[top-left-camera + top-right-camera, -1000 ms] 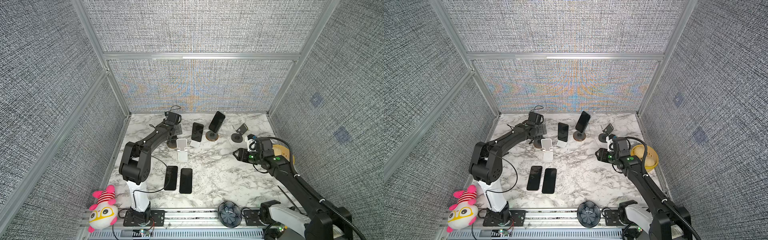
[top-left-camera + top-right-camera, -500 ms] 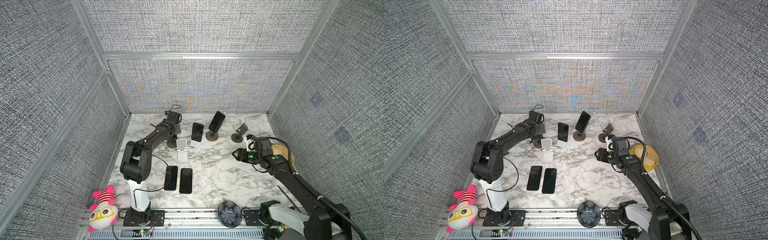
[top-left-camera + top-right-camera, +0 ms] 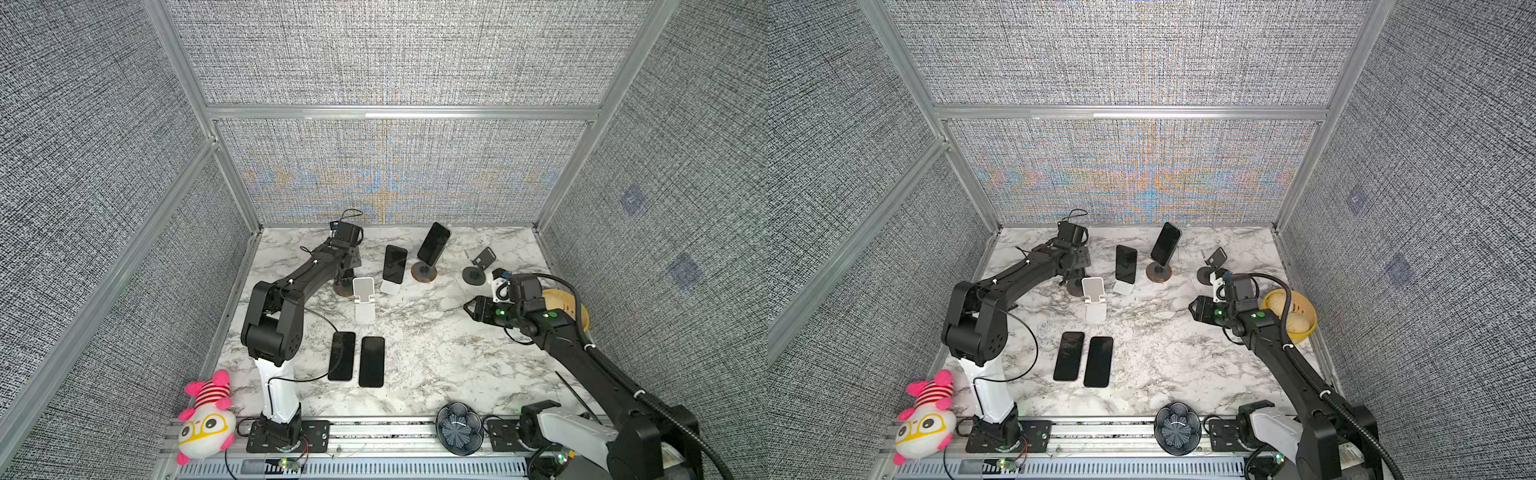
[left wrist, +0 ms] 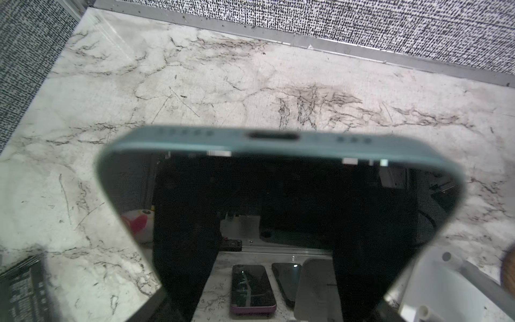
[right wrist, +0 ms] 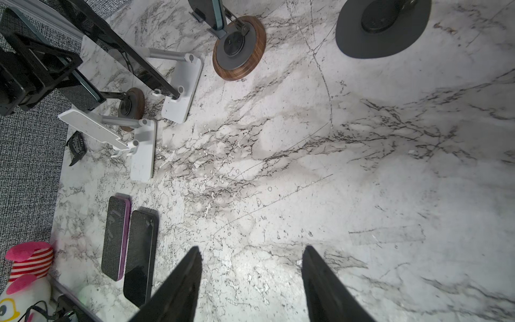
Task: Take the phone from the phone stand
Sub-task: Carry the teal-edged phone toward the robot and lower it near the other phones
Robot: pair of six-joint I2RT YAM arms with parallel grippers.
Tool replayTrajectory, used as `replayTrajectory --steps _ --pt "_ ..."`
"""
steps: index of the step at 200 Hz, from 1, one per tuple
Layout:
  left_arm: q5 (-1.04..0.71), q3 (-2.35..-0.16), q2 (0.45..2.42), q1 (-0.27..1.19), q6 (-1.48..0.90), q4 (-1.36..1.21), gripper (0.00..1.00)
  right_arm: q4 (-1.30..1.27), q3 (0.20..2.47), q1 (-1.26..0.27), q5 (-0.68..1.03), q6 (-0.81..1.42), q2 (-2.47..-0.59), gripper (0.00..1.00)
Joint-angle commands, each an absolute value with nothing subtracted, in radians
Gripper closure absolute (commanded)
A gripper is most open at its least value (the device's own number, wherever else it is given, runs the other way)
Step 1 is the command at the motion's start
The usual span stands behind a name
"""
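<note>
1. The left gripper (image 3: 347, 269) is reached out to the back left of the marble table (image 3: 436, 353), directly over a phone stand (image 3: 342, 289) with a round wooden base
2. The phone (image 4: 278, 200), teal-edged with a dark screen, fills the left wrist view, and its port edge is the near one to the camera
3. In the right wrist view the phone is tilted inside the black frame of the left gripper, just above the stand's arm
4. The pincer's jaws straddle the phone; whether they press its sides cannot be told, nor whether the phone rests on the stand
5. The right gripper (image 5: 250, 248) hovers over bare marble on the right side, its fingers (image 5: 178, 284) moderately apart with nothing between them
6. An empty white stand (image 3: 364, 301) is just beside the phone stand, nearer the front
7. A purple-edged phone (image 5: 115, 237) and a black phone (image 5: 140, 251) lie flat side by side near the front middle of the table
</note>
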State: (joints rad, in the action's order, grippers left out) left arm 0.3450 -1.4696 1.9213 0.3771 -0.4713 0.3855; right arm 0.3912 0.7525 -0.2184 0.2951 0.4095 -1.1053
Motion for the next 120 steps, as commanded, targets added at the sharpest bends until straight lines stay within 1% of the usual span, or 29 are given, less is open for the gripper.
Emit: replayTrajectory --steps 1,49,80,98,120 --pt "0.379 -1.468 1.887 0.377 -0.467 0.382 0.24 0.385 0.752 -0.219 0.296 0.405 -1.102 0.41" --pt "0.373 -1.472 1.861 0.377 -0.47 0.397 0.26 0.386 0.75 -0.221 0.298 0.404 -1.1 0.42" --pt "0.359 -1.466 1.808 0.377 -0.482 0.41 0.26 0.391 0.748 -0.219 0.287 0.402 -1.092 0.42" --pt "0.35 -1.47 1.774 0.377 -0.475 0.434 0.32 0.39 0.749 -0.218 0.285 0.4 -1.098 0.42" --pt "0.357 -1.468 1.738 0.377 -0.459 0.468 0.34 0.389 0.747 -0.219 0.288 0.405 -1.093 0.42"
